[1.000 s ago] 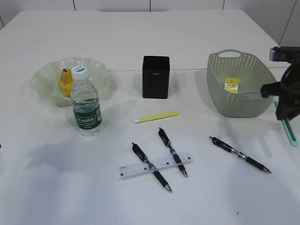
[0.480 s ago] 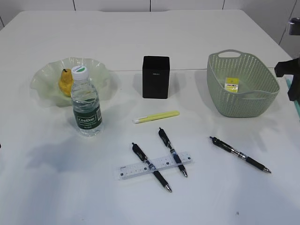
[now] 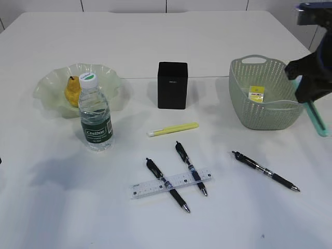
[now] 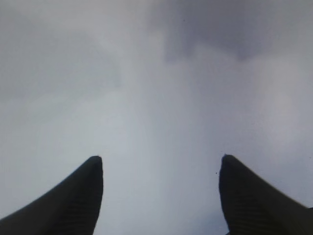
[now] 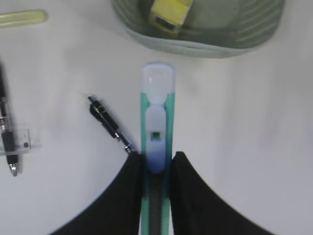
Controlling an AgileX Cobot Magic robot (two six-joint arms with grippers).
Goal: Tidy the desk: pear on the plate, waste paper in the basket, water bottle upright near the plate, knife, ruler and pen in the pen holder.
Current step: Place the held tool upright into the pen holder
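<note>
You have: right fingers (image 5: pixel 155 164) clamped on knife (image 5: pixel 157 117), just beside basket (image 3: pixel 262 111) | left fingers (image 4: pixel 159 196) wide, bare.

Black arm housing (image 3: pixel 311 72), ridged tapered black end effector fingers (image 4: pixel 73 205).

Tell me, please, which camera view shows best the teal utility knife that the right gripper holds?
The right wrist view: the teal utility knife runs lengthwise up the frame, clamped in the right gripper. The exterior view shows only its lower end below the arm at the right edge. The left wrist view shows none of it.
</note>
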